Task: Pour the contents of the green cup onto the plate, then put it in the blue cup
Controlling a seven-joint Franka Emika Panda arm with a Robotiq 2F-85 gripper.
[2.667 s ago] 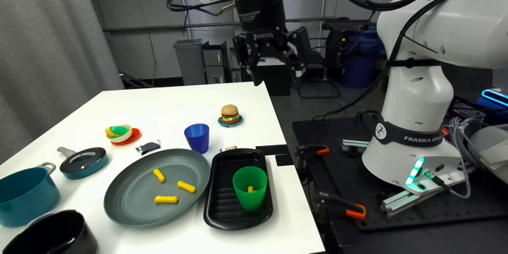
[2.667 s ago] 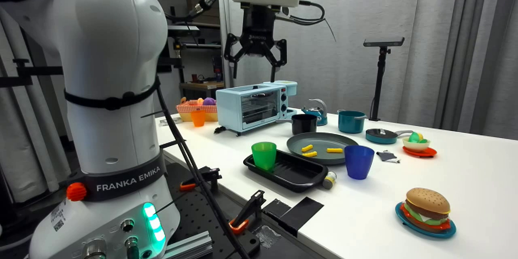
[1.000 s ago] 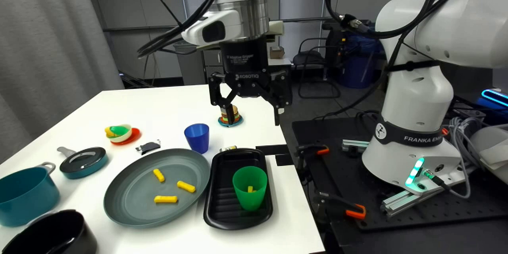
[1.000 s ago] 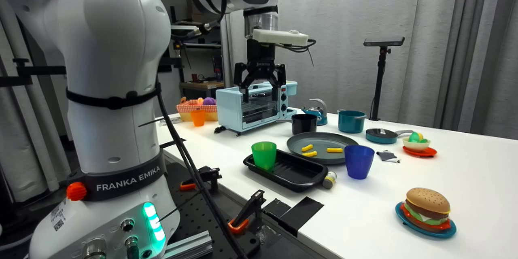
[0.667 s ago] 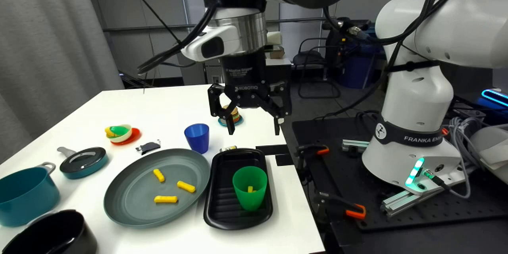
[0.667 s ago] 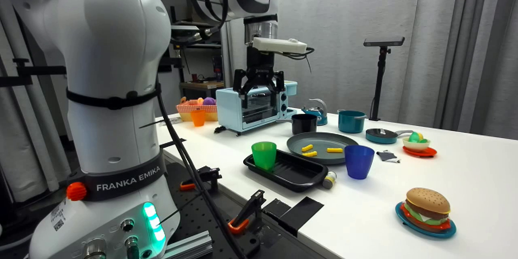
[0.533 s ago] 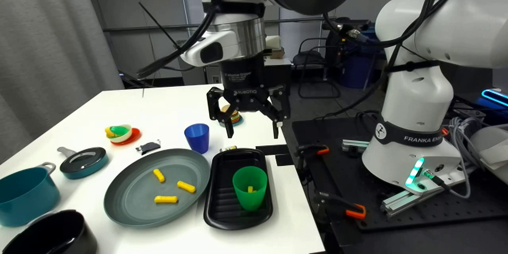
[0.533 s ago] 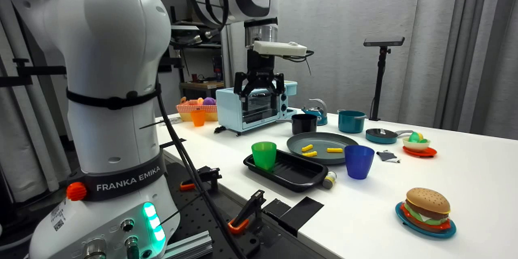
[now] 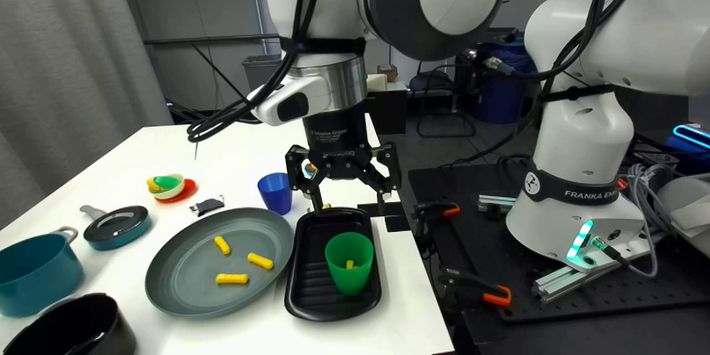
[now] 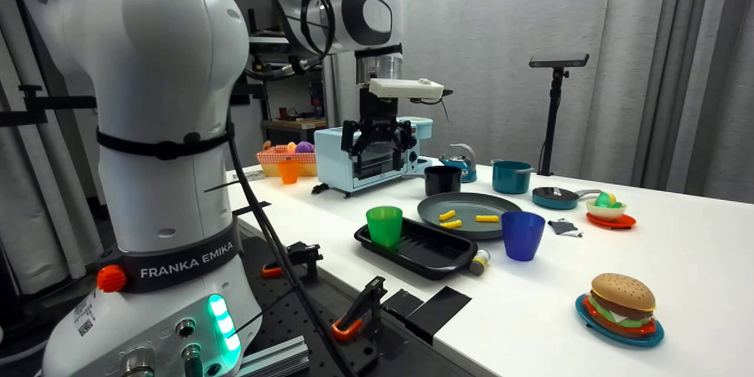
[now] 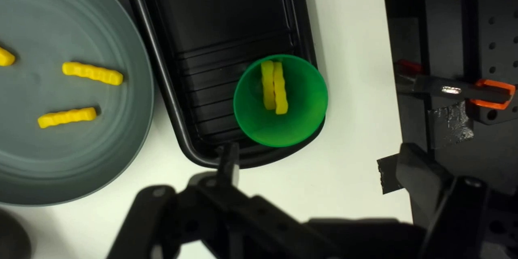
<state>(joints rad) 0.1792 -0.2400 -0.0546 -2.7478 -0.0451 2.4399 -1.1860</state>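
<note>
nothing gripped, pour still to come

in an exterior view, left of the black tray (image 9: 310, 272) and close alongside, you have the plate (image 9: 183, 266); its breadth and raised rim should catch what you tip out. just beyond the tray's far left corner the blue cup (image 9: 275, 194) stands mouth up on the desk (image 9: 407, 299), likely so it can take the green cup (image 9: 346, 280) later. that one stands upright within the tray's near end, keeping the contents (image 11: 280, 89), two yellow sticks, inside. above the tray hangs your gripper (image 9: 349, 209), jaws spread wide and holding nothing, presumably so you can straddle the cup once lowered.
</note>
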